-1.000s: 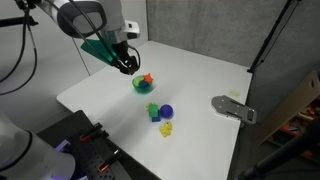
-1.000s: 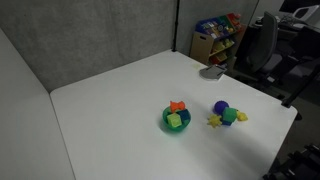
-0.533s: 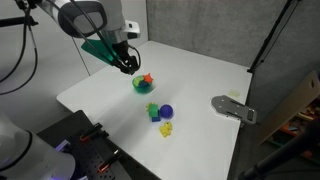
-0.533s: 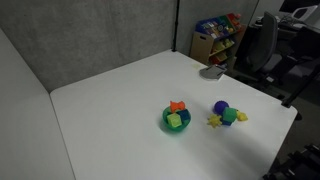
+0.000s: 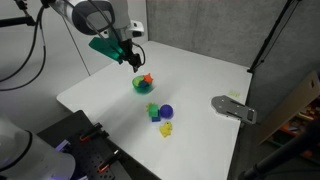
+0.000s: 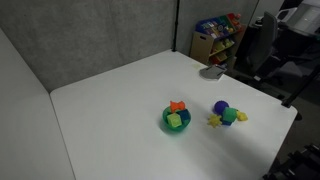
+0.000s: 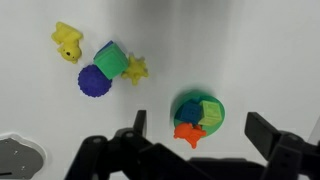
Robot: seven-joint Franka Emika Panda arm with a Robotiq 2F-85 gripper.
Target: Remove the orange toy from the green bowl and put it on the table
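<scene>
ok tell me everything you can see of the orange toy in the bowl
The small orange-red plastic toy looks like a small animal figure, with a head and short stubby limbs. It sits at the edge of the small round green bowl, resting on the rim and partly overhanging it, beside a yellow-green block that lies inside. In an exterior view the toy sticks up above the rim. Nothing grips it: the fingers are spread wide and clear of it.

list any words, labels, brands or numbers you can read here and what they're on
No text can be read in any view.
The orange toy, green bowl and table show no markings.
The coloured items on the background shelf are too blurred to read.
</scene>
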